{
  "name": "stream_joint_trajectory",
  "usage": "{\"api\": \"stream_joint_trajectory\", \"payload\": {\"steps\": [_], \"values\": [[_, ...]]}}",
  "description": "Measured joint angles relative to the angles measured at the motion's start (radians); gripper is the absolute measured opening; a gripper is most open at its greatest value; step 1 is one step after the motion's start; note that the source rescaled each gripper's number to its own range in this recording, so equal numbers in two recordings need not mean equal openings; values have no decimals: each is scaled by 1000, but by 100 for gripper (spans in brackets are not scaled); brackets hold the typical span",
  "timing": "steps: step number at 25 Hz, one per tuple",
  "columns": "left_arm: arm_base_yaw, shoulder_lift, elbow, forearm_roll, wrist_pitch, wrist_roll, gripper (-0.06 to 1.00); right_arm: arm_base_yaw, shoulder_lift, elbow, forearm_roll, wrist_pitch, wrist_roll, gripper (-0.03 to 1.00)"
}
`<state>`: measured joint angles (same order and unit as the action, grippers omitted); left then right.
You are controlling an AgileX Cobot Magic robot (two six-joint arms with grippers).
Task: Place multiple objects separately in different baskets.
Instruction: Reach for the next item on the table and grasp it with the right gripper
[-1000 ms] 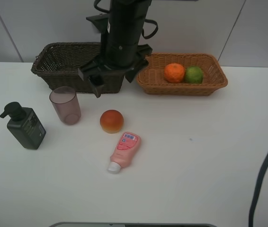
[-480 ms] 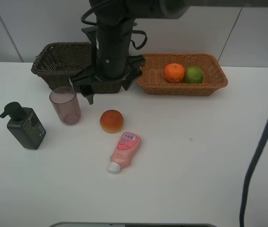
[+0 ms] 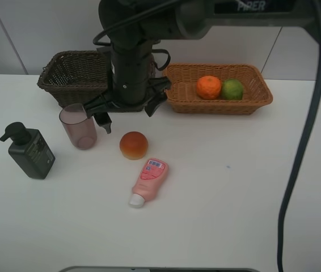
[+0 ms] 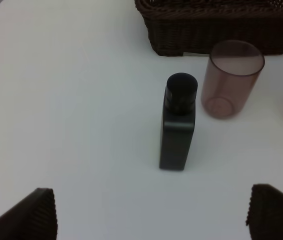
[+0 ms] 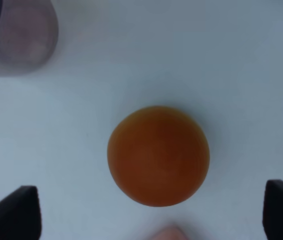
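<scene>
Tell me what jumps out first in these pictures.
A big black arm dominates the middle, its open right hand hanging just above a red-orange round fruit on the white table. Behind it, an orange and a green lime sit side by side in the light tan basket.

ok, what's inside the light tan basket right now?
An orange and a green lime, side by side, in the light tan basket. Its near wall hides part of the floor; nothing else shows.
</scene>
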<state>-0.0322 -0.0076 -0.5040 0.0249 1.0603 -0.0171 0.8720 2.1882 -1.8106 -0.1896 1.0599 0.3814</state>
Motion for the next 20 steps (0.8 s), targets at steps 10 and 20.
{"api": "stream_joint_trajectory", "payload": {"steps": [10, 20], "values": [[0, 0, 0, 0, 0, 0, 98, 0, 5, 0, -1, -1, 66, 96], [0, 0, 0, 0, 0, 0, 98, 0, 5, 0, 7, 4, 80, 96]]}}
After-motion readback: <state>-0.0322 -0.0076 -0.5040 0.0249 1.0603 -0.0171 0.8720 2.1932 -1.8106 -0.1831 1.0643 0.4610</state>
